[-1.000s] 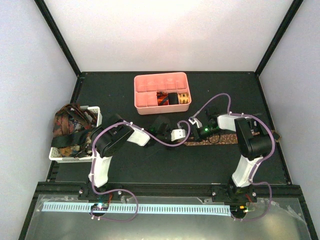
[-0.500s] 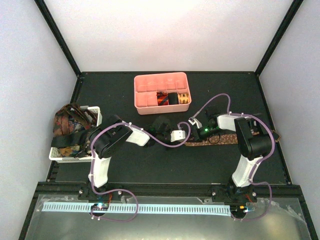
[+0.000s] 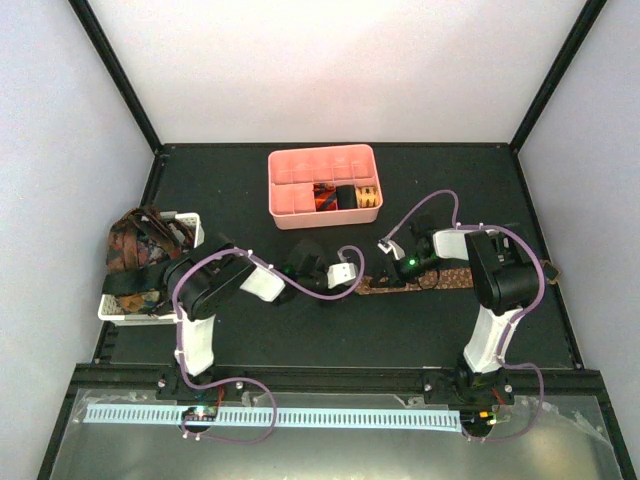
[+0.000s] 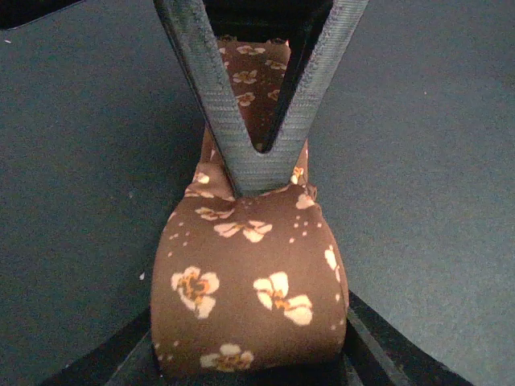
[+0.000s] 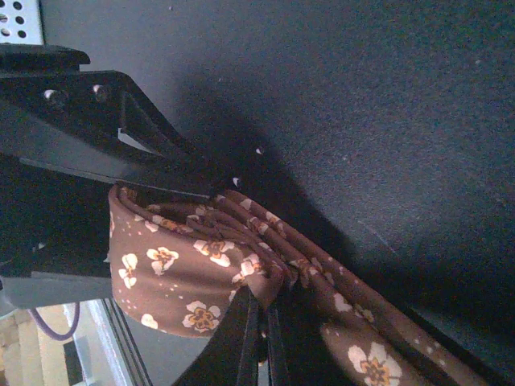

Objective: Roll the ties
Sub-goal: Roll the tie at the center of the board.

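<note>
A brown tie with a small flower print lies flat on the black table, right of centre. Its left end is rolled into a loop. My left gripper holds this loop between its jaws; its fingers show only at the bottom corners of the left wrist view. My right gripper is pinched shut on the tie's fabric just behind the loop. Its dark ribbed fingers form a V in the left wrist view. In the right wrist view my right gripper shows its tips nearly together.
A pink compartmented tray stands at the back centre, with rolled red-orange, black and gold ties in its front compartments. A white slotted basket at the left edge holds a heap of unrolled ties.
Both grippers and the tie's rolled end have shifted a little to the left. The left arm has drawn back towards its base.
</note>
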